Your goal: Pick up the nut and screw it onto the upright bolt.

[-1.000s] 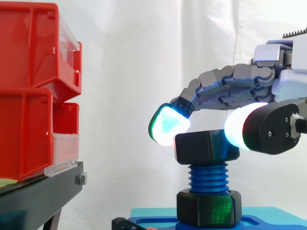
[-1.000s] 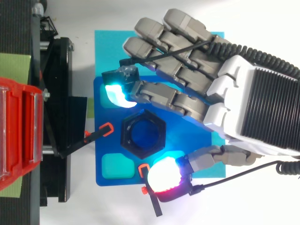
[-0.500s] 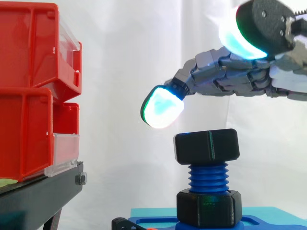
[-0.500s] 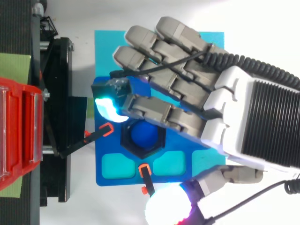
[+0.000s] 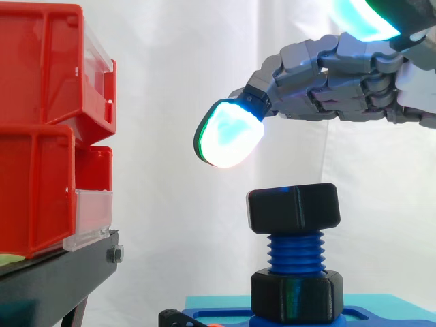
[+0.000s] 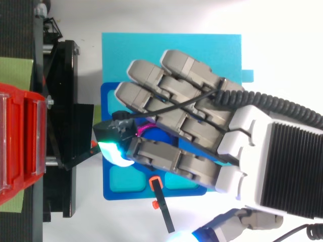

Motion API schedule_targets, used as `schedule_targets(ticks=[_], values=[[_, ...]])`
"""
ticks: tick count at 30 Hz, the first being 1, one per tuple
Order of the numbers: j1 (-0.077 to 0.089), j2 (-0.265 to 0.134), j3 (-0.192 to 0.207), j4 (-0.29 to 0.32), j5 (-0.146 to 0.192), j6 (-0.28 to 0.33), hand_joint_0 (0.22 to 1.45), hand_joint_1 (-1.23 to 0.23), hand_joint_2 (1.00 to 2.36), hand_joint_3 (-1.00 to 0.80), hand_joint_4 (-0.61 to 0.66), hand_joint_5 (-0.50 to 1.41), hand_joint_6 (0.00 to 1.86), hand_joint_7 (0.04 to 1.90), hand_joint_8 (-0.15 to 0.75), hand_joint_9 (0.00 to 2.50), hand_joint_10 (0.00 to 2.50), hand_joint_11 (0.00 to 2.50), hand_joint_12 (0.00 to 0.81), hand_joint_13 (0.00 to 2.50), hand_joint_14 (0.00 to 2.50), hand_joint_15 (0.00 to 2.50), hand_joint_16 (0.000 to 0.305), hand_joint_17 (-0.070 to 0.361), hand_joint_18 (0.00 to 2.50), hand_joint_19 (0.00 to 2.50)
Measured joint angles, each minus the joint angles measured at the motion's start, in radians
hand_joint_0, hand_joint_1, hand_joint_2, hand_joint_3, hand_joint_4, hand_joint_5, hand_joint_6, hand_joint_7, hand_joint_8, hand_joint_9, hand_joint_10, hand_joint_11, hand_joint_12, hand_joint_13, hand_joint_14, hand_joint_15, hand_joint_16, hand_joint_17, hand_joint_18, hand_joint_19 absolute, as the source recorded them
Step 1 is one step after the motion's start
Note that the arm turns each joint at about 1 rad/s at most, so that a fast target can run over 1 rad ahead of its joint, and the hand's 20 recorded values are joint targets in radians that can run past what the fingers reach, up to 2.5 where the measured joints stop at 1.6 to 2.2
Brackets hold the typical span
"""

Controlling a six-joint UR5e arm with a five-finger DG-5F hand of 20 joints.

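1. Nut, black hexagonal plastic (image 5: 293, 210): sits on top of the upright blue threaded bolt (image 5: 295, 251), right of centre in the side view. Nothing touches it.
2. Stacked red plastic bins (image 5: 41, 136) at far left, clear label holders (image 5: 92, 218) on their fronts. They rest on a black stand (image 5: 54, 279).
3. Glowing white-cyan fingertip pad (image 5: 228, 134) (image 6: 115, 151) hangs above and just left of the nut, with a clear gap between them.
4. Bolt stands straight; several threads are bare below the top nut. A second black hexagonal nut (image 5: 296, 296) sits at its foot.
5. Bolt's foot is set in a blue base plate (image 6: 107, 191) with cyan insets. The plate lies on a flat cyan sheet (image 6: 151, 50).
6. Black clip with an orange tip (image 6: 157, 189) at the plate's near edge in the top view.
7. Grey robot hand (image 5: 340, 88) (image 6: 202, 146) comes in from the right and hovers over the bolt. Its fingers are loosely extended and relaxed, holding nothing. From above they cover the nut.
8. Thumb pad (image 5: 361, 17) glows cyan at top right, raised well above the nut.
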Motion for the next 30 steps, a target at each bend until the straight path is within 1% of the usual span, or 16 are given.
schedule_targets(ticks=[5, 8, 11, 19, 26, 30], values=[[0.006, 0.0, -0.001, -0.017, 0.003, 0.002, 0.43, 0.06, 1.0, -0.5, 0.18, -0.16, 0.5, 0.82, 0.267, 0.22, 0.0, 0.0, 0.394, 0.12, 0.0, 0.0, 0.05, 0.113, 0.0, 0.0], [0.006, 0.0, -0.001, -0.033, 0.003, 0.002, 0.42, 0.07, 1.0, -0.5, 0.19, -0.15, 0.5, 0.82, 0.271, 0.22, 0.0, 0.0, 0.4, 0.11, 0.0, 0.0, 0.052, 0.116, 0.0, 0.0], [0.006, 0.0, -0.001, -0.042, 0.002, 0.002, 0.42, 0.08, 1.0, -0.5, 0.21, -0.15, 0.5, 0.88, 0.273, 0.22, 0.0, 0.0, 0.403, 0.11, 0.0, 0.0, 0.052, 0.117, 0.0, 0.0], [-0.003, 0.0, -0.001, -0.062, -0.004, 0.001, 0.42, 0.09, 1.0, -0.5, 0.23, -0.14, 0.5, 0.92, 0.272, 0.22, 0.0, 0.0, 0.401, 0.11, 0.0, 0.0, 0.052, 0.116, 0.0, 0.0], [-0.006, 0.0, -0.001, -0.069, -0.008, 0.001, 0.42, 0.09, 1.0, -0.5, 0.24, -0.13, 0.5, 0.99, 0.276, 0.25, 0.0, 0.0, 0.396, 0.12, 0.0, 0.0, 0.051, 0.114, 0.0, 0.0], [-0.014, 0.0, -0.001, -0.07, -0.012, 0.0, 0.43, 0.08, 1.0, -0.5, 0.24, -0.13, 0.5, 1.03, 0.277, 0.26, 0.0, 0.0, 0.391, 0.13, 0.0, 0.0, 0.05, 0.112, 0.0, 0.0]])
